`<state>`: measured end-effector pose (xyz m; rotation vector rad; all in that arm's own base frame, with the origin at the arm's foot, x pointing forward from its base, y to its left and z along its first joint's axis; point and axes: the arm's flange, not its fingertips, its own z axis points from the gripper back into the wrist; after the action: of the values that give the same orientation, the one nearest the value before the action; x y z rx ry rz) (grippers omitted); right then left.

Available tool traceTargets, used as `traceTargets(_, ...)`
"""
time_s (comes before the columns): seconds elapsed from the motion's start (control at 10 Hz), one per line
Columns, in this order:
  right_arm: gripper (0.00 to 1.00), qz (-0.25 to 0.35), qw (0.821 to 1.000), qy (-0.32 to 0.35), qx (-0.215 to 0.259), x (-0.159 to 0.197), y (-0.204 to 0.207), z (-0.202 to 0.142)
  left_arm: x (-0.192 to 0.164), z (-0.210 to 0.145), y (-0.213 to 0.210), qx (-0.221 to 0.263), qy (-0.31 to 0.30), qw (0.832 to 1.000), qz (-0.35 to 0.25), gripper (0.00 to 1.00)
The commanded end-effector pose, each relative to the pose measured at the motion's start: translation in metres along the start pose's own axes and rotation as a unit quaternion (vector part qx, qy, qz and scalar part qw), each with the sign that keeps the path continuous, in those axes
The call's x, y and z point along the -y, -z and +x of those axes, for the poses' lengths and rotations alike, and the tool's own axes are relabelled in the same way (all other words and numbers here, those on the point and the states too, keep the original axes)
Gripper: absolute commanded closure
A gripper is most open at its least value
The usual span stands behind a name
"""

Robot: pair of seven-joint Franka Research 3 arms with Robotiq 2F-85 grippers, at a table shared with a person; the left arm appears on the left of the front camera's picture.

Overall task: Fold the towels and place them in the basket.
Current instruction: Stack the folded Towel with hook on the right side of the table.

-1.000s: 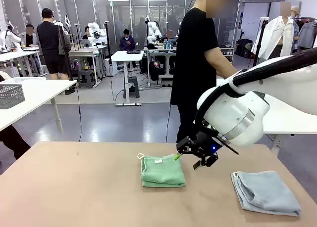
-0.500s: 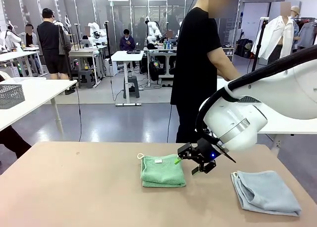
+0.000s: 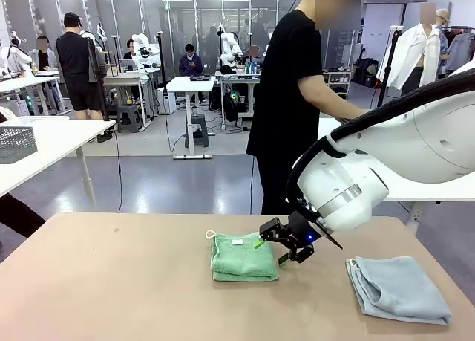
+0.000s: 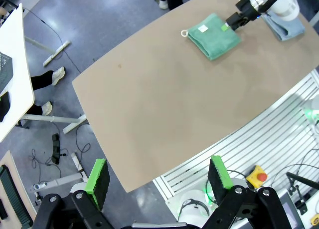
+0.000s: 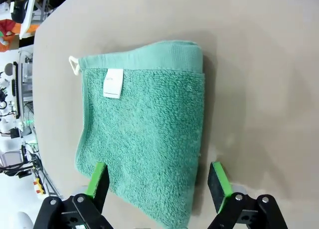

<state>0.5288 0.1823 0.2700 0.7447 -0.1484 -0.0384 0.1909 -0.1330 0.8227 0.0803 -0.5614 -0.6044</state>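
The mint green towel (image 3: 243, 257) lies folded just left of and beneath the right gripper (image 3: 270, 244), which has slid leftward over its edge, jaws spread and empty; a pickup looks imminent. The blue-grey towel (image 3: 398, 288) waits well right.

A large workshop with a grey floor (image 3: 171, 185) lies beyond the brown tabletop (image 3: 111, 281). White desks (image 3: 189, 85) stand in rows under bright ceiling light, with people at them. A stool (image 3: 199, 129) stands beneath one desk.
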Motion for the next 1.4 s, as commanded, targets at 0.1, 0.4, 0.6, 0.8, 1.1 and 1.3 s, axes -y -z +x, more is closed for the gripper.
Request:
traceTargets(0.1,0.0,0.012,1.0,-0.012,0.007,0.001,0.014,0.002,0.0,0.001,-0.002,-0.001,0.001,1.0,0.003,0.0)
traceTargets(0.4,0.39,0.006,1.0,-0.01,0.006,-0.004,0.018,0.002,0.0,0.001,-0.002,-0.001,0.001,1.0,0.003,0.0)
traceTargets(0.6,0.99,0.002,1.0,-0.005,0.006,-0.006,0.017,-0.001,0.0,0.001,-0.002,-0.001,0.001,1.0,0.003,0.0)
traceTargets(0.8,1.0,-0.002,1.0,0.001,0.007,-0.007,0.016,-0.002,0.0,0.001,-0.002,-0.001,0.001,1.0,0.003,0.0)
traceTargets(1.1,1.0,-0.013,1.0,-0.001,0.005,-0.015,0.014,-0.003,0.0,0.001,-0.002,-0.001,0.001,1.0,0.003,0.0)
traceTargets(1.3,1.0,-0.015,1.0,-0.001,0.003,-0.018,0.014,-0.004,0.0,0.001,-0.002,-0.001,0.001,1.0,0.003,0.0)
